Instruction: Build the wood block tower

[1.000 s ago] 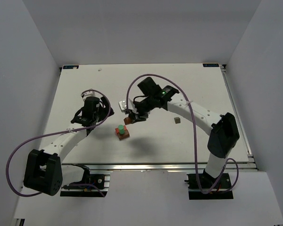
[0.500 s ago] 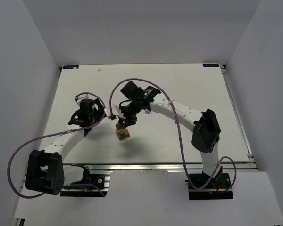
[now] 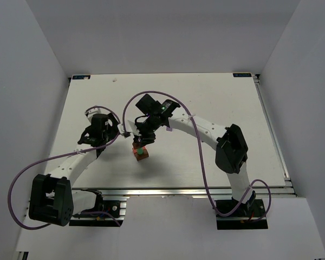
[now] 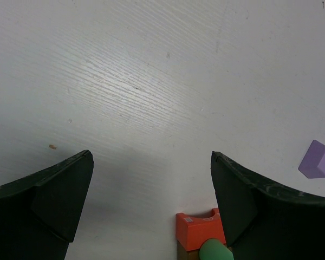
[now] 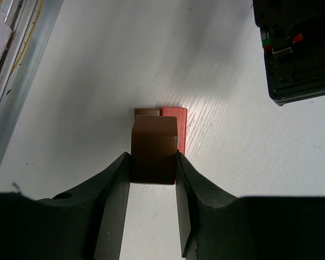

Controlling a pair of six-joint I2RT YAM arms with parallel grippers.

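Holding the brown block (image 5: 153, 149) by opposite flat faces, right fingers (image 5: 115, 200) clamped, above the red-orange block (image 5: 174, 124); light, rigid, slick paint, I judge; left fingers (image 4: 54, 195) spread, empty.

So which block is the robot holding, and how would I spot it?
Find the white table, then the right arm stretched over its middle. Its gripper pinches a brown block between two black fingers. It's the only block in a gripper, held just over the red block and green one below.
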